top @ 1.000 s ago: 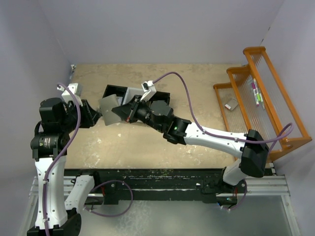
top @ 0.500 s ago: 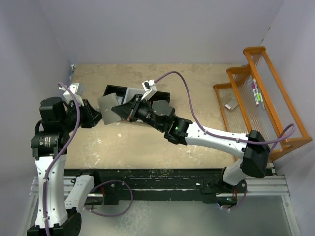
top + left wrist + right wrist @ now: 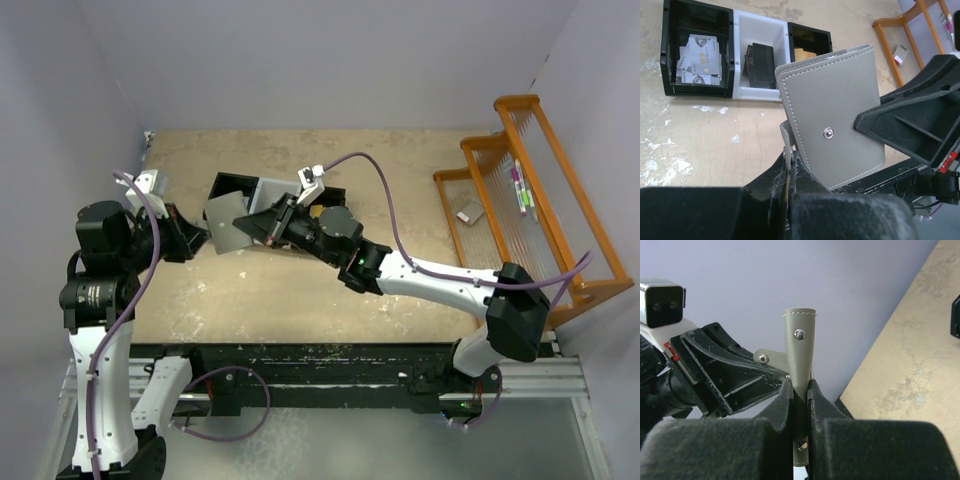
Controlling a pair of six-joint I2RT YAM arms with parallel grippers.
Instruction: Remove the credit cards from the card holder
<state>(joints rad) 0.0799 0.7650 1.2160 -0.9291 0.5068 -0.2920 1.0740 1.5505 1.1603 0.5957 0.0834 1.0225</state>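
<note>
The grey card holder (image 3: 228,222) hangs folded shut above the table between both arms. My right gripper (image 3: 800,385) is shut on the card holder (image 3: 799,347), clamping its edge from the right. In the left wrist view, my left gripper (image 3: 789,159) is shut on the holder's small snap strap (image 3: 787,142), beside the grey face (image 3: 835,115) with its metal stud. Credit cards lie in the bin tray: white ones (image 3: 699,60), black ones (image 3: 760,59), and an orange-gold one (image 3: 802,52). Whatever is inside the holder is hidden.
The black-and-white three-compartment tray (image 3: 262,186) sits on the table just behind the holder. An orange wire rack (image 3: 520,200) holding small items stands at the right edge. Purple-grey walls close in the left and far sides.
My left gripper has shut onto the holder's snap strap. The right arm and the holder have shifted slightly, and the holder now lies flatter to the camera.
</note>
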